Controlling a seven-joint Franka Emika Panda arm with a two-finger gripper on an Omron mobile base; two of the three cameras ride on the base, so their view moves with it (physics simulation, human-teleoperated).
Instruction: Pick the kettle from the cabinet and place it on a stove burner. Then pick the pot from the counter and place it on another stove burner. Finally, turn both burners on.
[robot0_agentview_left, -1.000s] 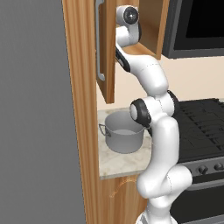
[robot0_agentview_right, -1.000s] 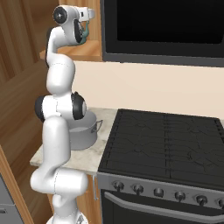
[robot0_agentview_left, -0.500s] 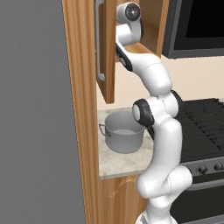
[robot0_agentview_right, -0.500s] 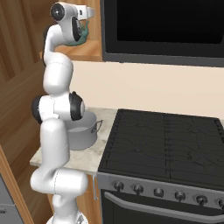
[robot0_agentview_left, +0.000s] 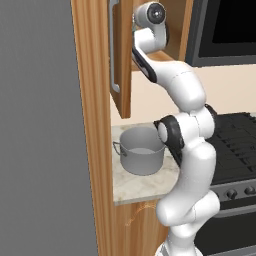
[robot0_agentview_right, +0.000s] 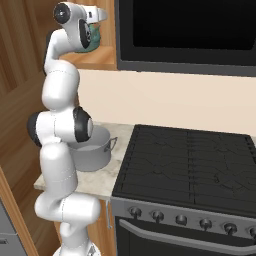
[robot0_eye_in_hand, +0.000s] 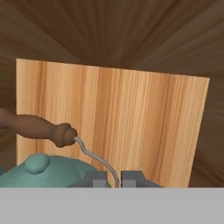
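Barely begun: gripper (robot0_eye_in_hand: 114, 177) clenched on the thin handle of the kettle (robot0_eye_in_hand: 43, 170), not yet out of the cabinet (robot0_agentview_right: 97, 59); pot (robot0_agentview_left: 141, 150) on the counter (robot0_agentview_left: 135, 186), burners (robot0_agentview_right: 190, 160) bare and unlit.

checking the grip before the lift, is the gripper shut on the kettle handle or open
Shut on it: in the hand view the gripper fingertips sit close together with the kettle's thin wire handle running down between them.

White glossy arm (robot0_agentview_left: 192, 150) — rounded segments, black joint caps — dark grey fingertips (robot0_eye_in_hand: 96, 178).
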